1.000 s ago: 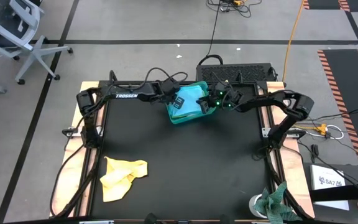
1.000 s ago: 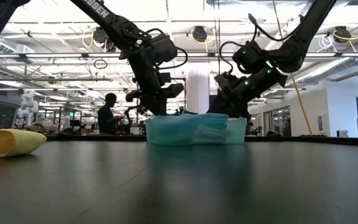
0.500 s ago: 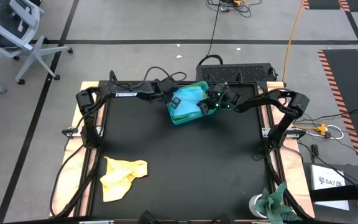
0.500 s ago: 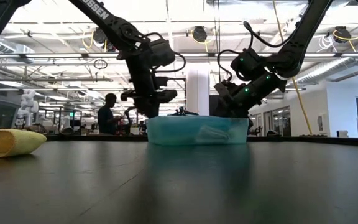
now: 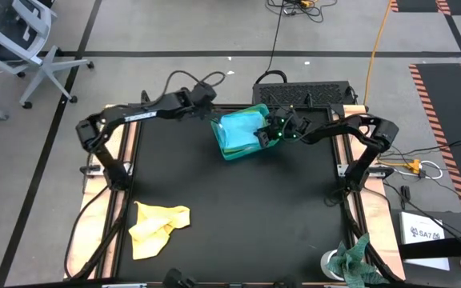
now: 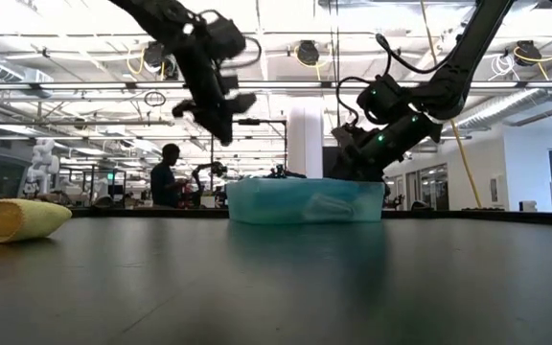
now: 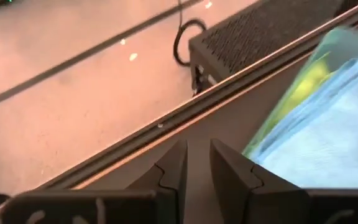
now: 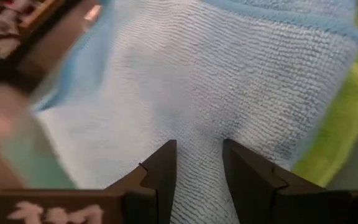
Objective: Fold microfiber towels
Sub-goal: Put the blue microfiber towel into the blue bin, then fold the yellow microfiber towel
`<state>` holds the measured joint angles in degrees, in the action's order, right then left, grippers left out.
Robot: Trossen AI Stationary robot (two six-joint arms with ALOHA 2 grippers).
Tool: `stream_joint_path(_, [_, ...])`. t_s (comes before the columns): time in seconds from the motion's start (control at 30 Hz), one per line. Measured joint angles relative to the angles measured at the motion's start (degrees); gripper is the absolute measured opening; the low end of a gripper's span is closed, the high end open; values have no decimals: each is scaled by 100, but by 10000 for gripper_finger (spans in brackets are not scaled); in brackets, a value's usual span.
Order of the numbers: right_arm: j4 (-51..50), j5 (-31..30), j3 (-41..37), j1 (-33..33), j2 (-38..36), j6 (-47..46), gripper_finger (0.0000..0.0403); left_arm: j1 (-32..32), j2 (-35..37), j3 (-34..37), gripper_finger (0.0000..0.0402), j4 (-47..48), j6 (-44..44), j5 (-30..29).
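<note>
At the left, near the front of the bench [image 5: 230, 208], a yellow towel [image 5: 157, 227] lies crumpled and loosely doubled over, well apart from both arms, which suggests it is waiting its turn to be folded rather than finished; farther back, the left gripper [image 6: 220, 107] hangs raised in the air just beside the left edge of the teal tray [image 5: 242, 134], touching nothing, its fingers [image 7: 173, 168] drawn to a narrow gap with nothing between them, a stance that looks like standing clear so the other arm can work; the tray sits at the rear middle of the bench and holds the stacked towels, a light blue towel [image 8: 216, 81] on top with a lime green towel [image 8: 334, 137] showing at its edge beneath, presumably kept there as the neat pile; to the right, the right gripper [image 8: 197, 163] is down over the tray's right side, its fingers slightly parted and pointed into the blue cloth, empty, probably pressing or about to pinch the top layer; at the front right corner a mottled green rag [image 5: 355, 258] sits off the work area.
</note>
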<state>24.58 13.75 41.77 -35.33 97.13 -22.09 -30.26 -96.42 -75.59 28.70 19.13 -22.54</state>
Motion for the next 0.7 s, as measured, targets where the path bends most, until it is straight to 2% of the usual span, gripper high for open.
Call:
stream_joint_path(0.23, [219,1355,-4,73,-839,-590,121,643,758,-2,72,1163,207,82])
stream_joint_path(0.37, [222,1666,-1,272,-1593,-726,121,1461,1080,-2,72,2157,1068,-485])
stream_joint_path(0.5, [77,1679,0,561,-2331,-728,121,2460,1174,1,72,3365,2717,-1012])
stream_joint_path(0.7, [-467,1672,4,961,-3186,-691,121,4062,1147,2,72,4867,5960,-1083])
